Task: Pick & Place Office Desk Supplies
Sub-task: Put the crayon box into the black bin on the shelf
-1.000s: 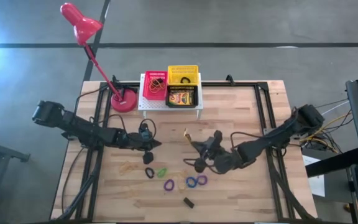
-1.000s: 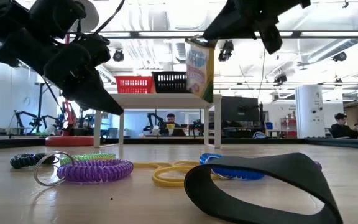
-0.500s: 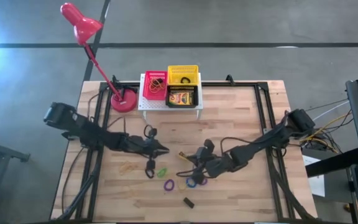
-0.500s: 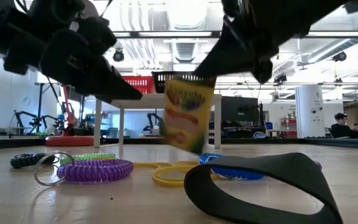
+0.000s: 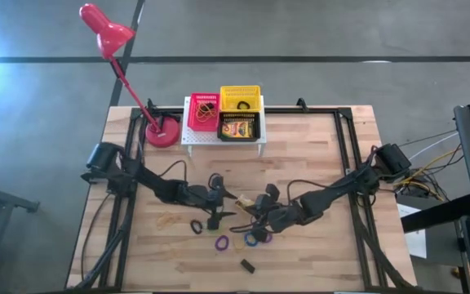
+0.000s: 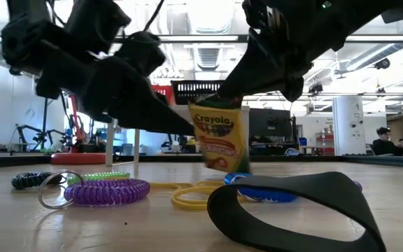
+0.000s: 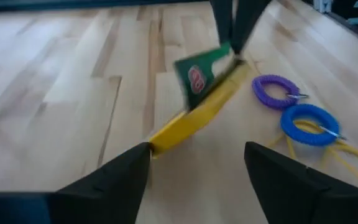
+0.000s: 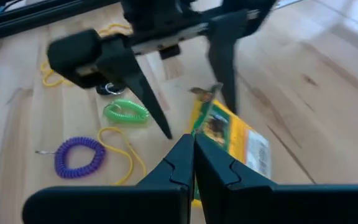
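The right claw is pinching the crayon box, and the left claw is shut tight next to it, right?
Not quite. The right claw does pinch the crayon box, but the left claw is open, not shut. The left wrist view shows its fingers spread wide just short of the box.

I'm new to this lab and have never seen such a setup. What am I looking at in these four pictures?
It is a robot with two dark arms at a wooden table. One camera looks down from above, one sits at table-top height, and one rides on each wrist. The right gripper is shut on the top edge of a yellow-and-green crayon box, which hangs tilted. The left gripper is open, pointing at that box from close by. Around them on the table lie a purple coil loop, a blue loop and a wide black band. At the back stand a white rack with baskets and a red desk lamp.
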You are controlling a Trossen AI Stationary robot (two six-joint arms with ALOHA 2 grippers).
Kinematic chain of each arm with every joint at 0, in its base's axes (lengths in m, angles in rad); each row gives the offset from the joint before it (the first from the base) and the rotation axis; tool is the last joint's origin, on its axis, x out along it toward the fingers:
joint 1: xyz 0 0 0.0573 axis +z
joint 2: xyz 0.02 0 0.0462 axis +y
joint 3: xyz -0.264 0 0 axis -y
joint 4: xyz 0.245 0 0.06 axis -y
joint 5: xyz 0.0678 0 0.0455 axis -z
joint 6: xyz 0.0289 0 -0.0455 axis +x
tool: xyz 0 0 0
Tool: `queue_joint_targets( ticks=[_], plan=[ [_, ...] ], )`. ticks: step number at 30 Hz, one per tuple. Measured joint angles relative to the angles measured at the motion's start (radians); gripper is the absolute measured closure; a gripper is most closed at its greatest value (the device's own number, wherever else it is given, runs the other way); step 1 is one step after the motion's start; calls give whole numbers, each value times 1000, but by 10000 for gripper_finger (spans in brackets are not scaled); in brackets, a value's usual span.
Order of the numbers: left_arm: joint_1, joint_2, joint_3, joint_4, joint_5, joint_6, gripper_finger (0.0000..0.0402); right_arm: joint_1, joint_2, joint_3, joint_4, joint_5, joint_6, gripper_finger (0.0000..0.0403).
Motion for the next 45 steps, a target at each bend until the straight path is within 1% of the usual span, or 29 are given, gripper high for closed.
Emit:
queue_joint_targets(
  ticks=[2, 4, 7, 10, 15, 18, 21, 24, 27, 30, 33, 35, 38, 40, 45],
  plan=[
    [0, 25, 30, -1, -8, 44, 128, 0, 0, 0, 0, -20, -3, 394],
    [0, 41, 57, -3, -7, 74, 132, 0, 0, 0, 2, -44, -16, 394],
    [-1, 51, 78, -9, -7, 91, 157, 0, -5, 0, 1, -50, -32, 394],
    [-1, 51, 75, -20, -7, 91, 202, 0, -13, 0, -4, -67, -47, 394],
    [-2, 51, 72, -67, -3, 74, 292, -2, -28, 1, -12, -85, -53, 391],
    [-3, 51, 72, -88, -4, 60, 338, -21, -48, 2, -29, -169, -52, 370],
    [-4, 51, 73, -88, -4, 41, 371, -44, -63, 2, -45, -238, -52, 330],
    [-3, 46, 74, -101, -4, 18, 374, -69, -71, 5, -92, -261, -52, 280],
    [-3, 27, 76, -152, -8, -1, 372, -95, -71, 27, -163, -264, -58, 230],
    [-2, 8, 94, -244, -12, -4, 357, -116, -61, 62, -195, -264, -141, 187],
    [-3, -4, 123, -330, -12, 6, 352, -124, -53, 102, -215, -247, -253, 158],
    [-3, -6, 133, -354, -10, 7, 353, -126, -54, 146, -242, -230, -292, 149],
    [-3, -6, 141, -367, -7, 11, 355, -126, -56, 215, -359, -210, -312, 146],
    [-3, -7, 143, -367, -8, 11, 355, -130, -46, 241, -406, -219, -310, 148],
    [-4, -7, 142, -367, -12, 11, 355, -144, -5, 259, -424, -264, -308, 167]
  ],
)
